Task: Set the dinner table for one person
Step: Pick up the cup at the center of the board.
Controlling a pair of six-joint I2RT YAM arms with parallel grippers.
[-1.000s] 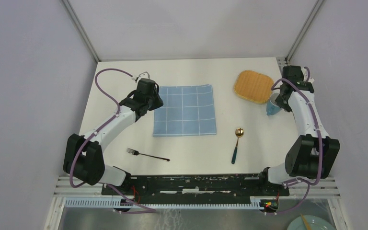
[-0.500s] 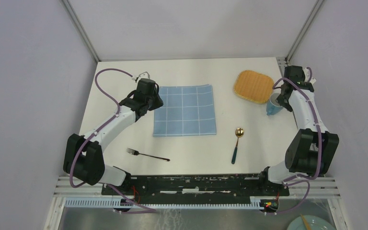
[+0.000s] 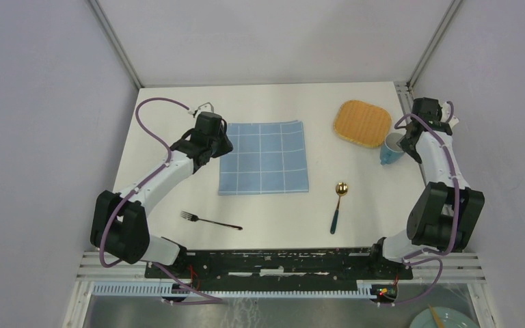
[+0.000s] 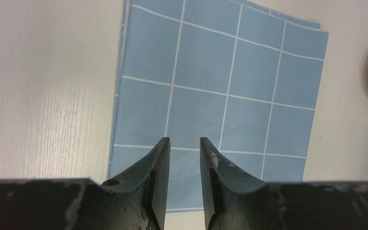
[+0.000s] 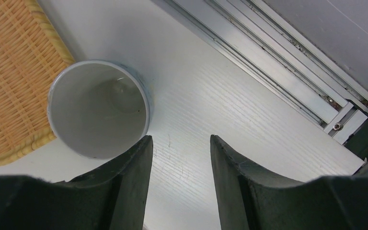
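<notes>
On the white dinner table (image 3: 280,205) lies a blue checked cloth (image 3: 264,157). A fork (image 3: 210,221) rests near the front left and a gold-bowled spoon (image 3: 338,205) near the front middle. A blue cup (image 3: 390,148) stands upright beside an orange wicker mat (image 3: 362,123). My left gripper (image 4: 184,140) hangs over the cloth's (image 4: 220,72) left part, open a little with nothing between its fingers. My right gripper (image 5: 180,137) is open and empty just right of the cup (image 5: 98,108), over bare table.
An aluminium rail (image 5: 278,62) runs along the table's right edge, close to my right gripper. Grey walls close in the left, back and right sides. A teal plate (image 3: 444,318) sits below the table's front edge at the right.
My right gripper has opened wider and moved right, away from the cup, which stays standing. The left arm has not moved.
</notes>
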